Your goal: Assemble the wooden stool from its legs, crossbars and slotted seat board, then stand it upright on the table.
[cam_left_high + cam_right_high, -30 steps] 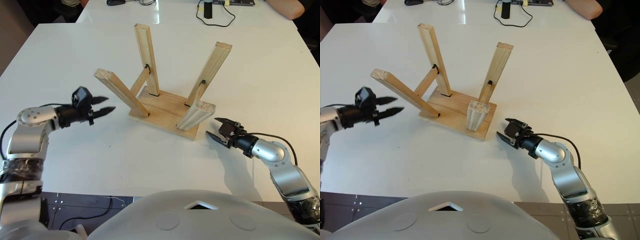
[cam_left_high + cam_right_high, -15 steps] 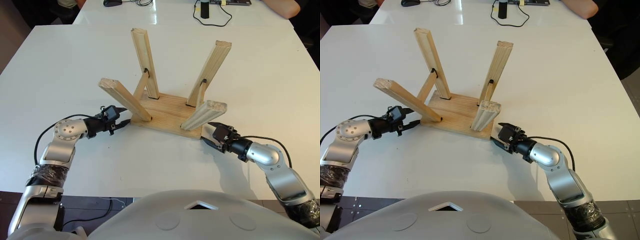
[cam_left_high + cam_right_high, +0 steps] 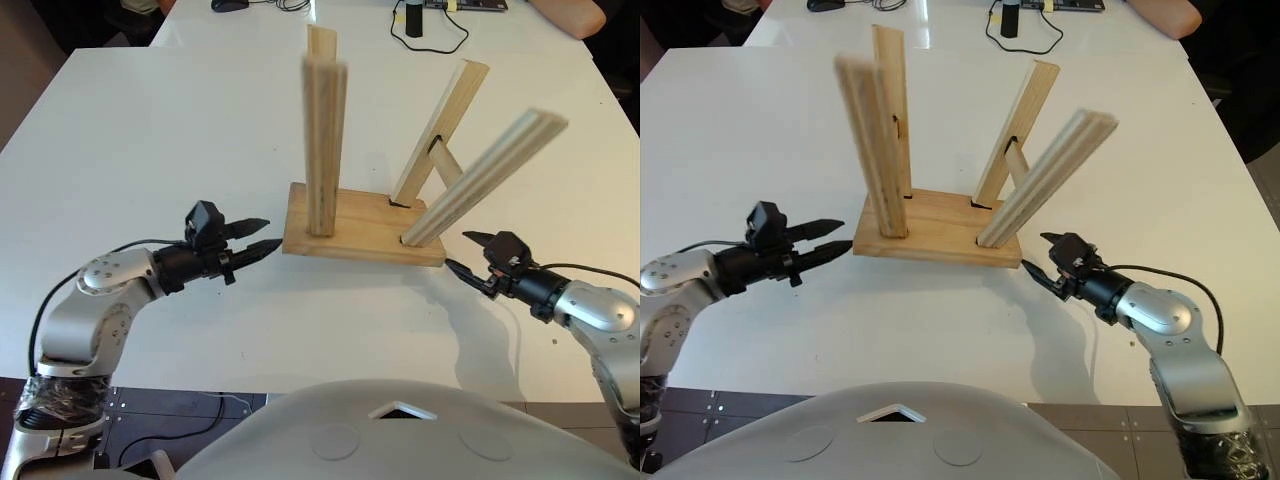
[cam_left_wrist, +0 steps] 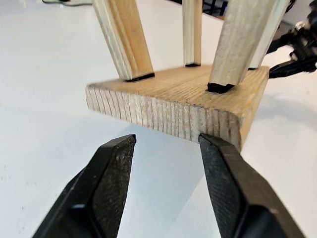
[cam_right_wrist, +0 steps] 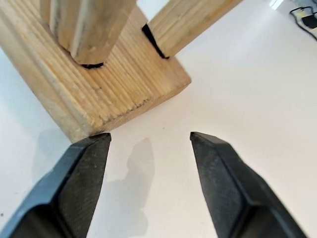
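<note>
Left eye view is showing the white table (image 3: 120,140) carrying the stool (image 3: 380,190), which is upside down near the middle, its near edge tipped up off the table, with its feet in the air. Over the last second the stool has been swinging round on the tabletop: the seat board (image 3: 360,235) was lying skewed, with a corner toward the robot, and it is now presenting a long edge to the robot. The legs (image 3: 322,150) are all sitting in their slots and splaying upward, and a crossbar (image 3: 447,165) is bridging the two on the robot's right. Judging by this, the joinery is looking finished and the remaining work is flipping the stool onto its feet; the turn seems to be squaring the board between the arms for that. The left gripper (image 3: 270,233), which was pressing at the board's corner half a second ago, is now hanging low over the table just off the board's left end, and the right gripper (image 3: 458,250) is lying low just off the right near corner. In the left wrist view the jaws are standing moderately open with nothing between them, one of the fingers (image 4: 218,158) sitting right at the lower edge of the board's corner, whether touching or just short being hard to tell. In the right wrist view the jaws are spreading wide and gripping nothing, one of its fingers (image 5: 84,163) lying just beside the board's corner and the other over bare table.
</note>
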